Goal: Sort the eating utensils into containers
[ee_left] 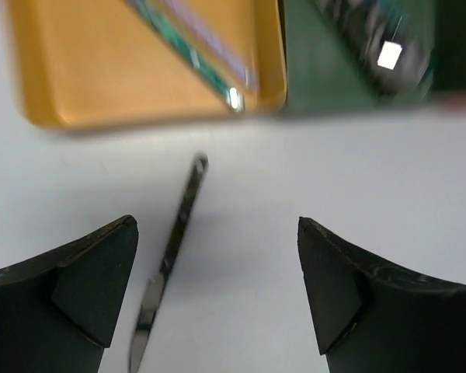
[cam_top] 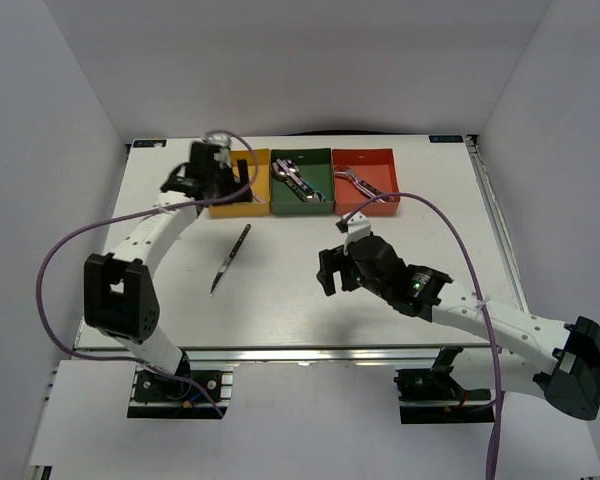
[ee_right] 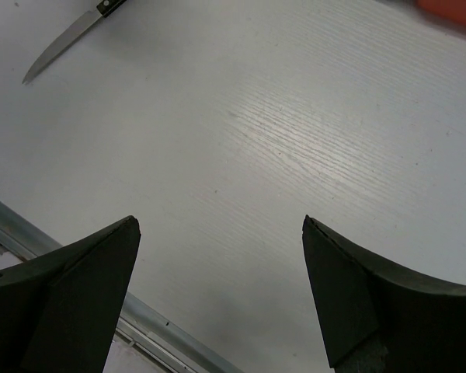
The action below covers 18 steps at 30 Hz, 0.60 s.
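Three containers stand in a row at the back: a yellow bin (cam_top: pixel 261 165), a green bin (cam_top: pixel 315 156) and a red bin (cam_top: pixel 378 157). Silver spoons (cam_top: pixel 292 180) lie in the green bin and a fork (cam_top: pixel 364 186) in the red one. A dark-handled knife (cam_top: pixel 230 258) lies alone on the table. My left gripper (cam_top: pixel 230 175) hovers open over the yellow bin's front. In its wrist view, green- and pink-handled utensils (ee_left: pixel 206 50) lie in the yellow bin (ee_left: pixel 101 70), and the knife (ee_left: pixel 171 260) shows below. My right gripper (cam_top: pixel 327 270) is open over bare table and holds nothing.
The right wrist view shows the knife (ee_right: pixel 66 39) far off at the top left and the table's metal front rail (ee_right: pixel 151 330) close below the open right gripper (ee_right: pixel 217 299). A purple cable (cam_top: pixel 55 255) loops beside the left arm.
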Each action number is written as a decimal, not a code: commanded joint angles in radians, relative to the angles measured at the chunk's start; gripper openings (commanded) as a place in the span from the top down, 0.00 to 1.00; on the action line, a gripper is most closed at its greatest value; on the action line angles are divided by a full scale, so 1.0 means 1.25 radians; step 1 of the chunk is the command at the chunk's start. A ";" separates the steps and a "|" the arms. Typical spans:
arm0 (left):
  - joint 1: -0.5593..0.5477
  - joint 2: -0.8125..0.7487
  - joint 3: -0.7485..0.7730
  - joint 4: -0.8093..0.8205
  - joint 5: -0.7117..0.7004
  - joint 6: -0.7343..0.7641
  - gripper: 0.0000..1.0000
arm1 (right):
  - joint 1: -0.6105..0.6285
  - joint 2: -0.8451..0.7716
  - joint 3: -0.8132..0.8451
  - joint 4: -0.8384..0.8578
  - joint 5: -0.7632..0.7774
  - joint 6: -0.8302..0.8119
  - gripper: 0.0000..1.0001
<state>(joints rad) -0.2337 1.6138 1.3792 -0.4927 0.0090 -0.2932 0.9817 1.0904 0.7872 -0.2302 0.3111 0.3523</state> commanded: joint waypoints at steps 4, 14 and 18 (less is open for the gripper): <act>-0.067 0.070 -0.097 -0.087 -0.024 0.096 0.09 | -0.002 -0.094 -0.046 0.027 -0.034 0.010 0.11; -0.068 0.199 -0.088 -0.059 -0.023 0.085 0.21 | -0.002 -0.195 -0.118 0.026 -0.071 -0.016 0.11; -0.067 0.234 -0.091 -0.065 -0.018 0.087 0.33 | -0.002 -0.202 -0.127 0.027 -0.072 -0.020 0.11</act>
<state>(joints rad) -0.3191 1.8950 1.2518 -0.5896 -0.0124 -0.1921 0.9817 0.8539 0.6384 -0.2295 0.2306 0.3470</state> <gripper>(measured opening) 0.687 0.895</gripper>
